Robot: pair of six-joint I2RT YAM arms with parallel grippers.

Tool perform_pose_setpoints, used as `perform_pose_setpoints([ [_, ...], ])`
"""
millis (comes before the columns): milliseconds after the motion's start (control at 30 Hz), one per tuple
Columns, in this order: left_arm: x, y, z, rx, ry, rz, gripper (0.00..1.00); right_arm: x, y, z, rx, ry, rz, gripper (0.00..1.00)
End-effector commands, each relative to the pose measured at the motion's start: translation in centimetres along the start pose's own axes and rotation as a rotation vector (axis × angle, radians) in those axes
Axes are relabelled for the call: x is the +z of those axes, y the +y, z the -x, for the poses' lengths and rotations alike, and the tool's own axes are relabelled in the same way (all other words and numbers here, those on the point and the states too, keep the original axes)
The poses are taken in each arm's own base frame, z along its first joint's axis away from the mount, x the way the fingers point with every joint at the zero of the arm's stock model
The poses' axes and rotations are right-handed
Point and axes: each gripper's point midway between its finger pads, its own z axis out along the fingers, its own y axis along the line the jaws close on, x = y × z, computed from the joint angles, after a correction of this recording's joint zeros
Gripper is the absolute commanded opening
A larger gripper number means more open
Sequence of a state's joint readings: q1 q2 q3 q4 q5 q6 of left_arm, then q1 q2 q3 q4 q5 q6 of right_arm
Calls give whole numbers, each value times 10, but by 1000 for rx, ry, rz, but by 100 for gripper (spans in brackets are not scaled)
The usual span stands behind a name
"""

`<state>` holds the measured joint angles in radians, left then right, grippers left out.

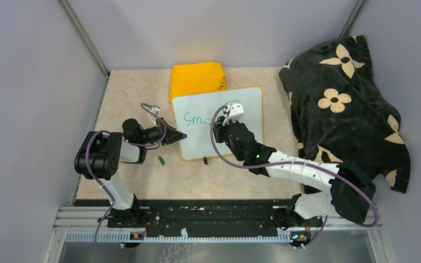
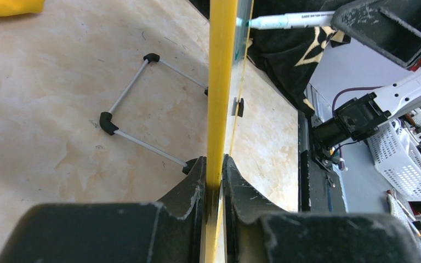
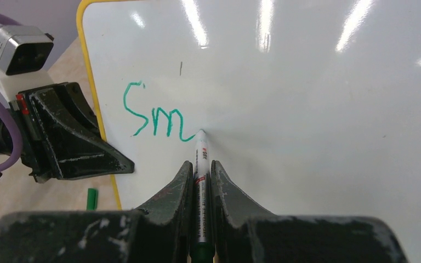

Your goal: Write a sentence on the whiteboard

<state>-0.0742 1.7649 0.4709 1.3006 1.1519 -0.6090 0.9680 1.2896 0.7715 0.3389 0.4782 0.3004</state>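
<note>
**Marker tip on board, "Sm" written, left arm pinching the rim**

Both bases sit at the table's near edge. The left arm rises from the near-left corner, folds at the elbow and reaches right and low over the tabletop (image 1: 225, 178). The right arm runs from the near-right corner diagonally toward the table's middle, w/ a purple cable looped over its wrist.

A small green cap (image 1: 161, 160) lies on the table just off the board's near-left corner, apart from both arms.

The left gripper (image 2: 214, 164) is clenched on the yellow rim of the whiteboard (image 2: 219, 82) at its left edge, one finger on each face. From its wrist cam the board shows nearly edge-on, so the writing face is seen only at a steep slant there. A wire stand (image 2: 137, 109) w/ black corner pieces reaches from the board's back across the tabletop.

The right gripper (image 3: 200, 167) grasps a marker (image 3: 200, 159), barrel btwn the fingers, tip touching the white face. The marker's rear end sticks out behind the fingers, and its label print is too small to read.

The whiteboard (image 1: 249, 109) sits mid-table, nearer the far edge. In the top view the right wrist covers part of its middle. The sentence (image 3: 153, 118) reads only "Sm" in green, upper left of the face, w/ the tail of the m ending at the tip. A short dark mark above it can't be made out.

Behind the board, at the far edge, is a folded yellow cloth (image 1: 197, 79), its near part hidden by the board. A black floral blanket (image 1: 340, 104) is heaped along the right edge, and what's under it can't be seen.
</note>
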Motion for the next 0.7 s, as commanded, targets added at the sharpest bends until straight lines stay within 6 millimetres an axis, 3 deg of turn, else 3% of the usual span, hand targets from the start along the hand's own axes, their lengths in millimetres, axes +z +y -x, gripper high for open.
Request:
perform_pose_setpoints([
  [0, 1, 10, -1, 4, -7, 41, 0, -6, -8, 37, 38, -92, -35, 0],
  [667, 1, 10, -1, 3, -6, 41, 0, -3, 15, 77, 67, -206, 61, 0],
])
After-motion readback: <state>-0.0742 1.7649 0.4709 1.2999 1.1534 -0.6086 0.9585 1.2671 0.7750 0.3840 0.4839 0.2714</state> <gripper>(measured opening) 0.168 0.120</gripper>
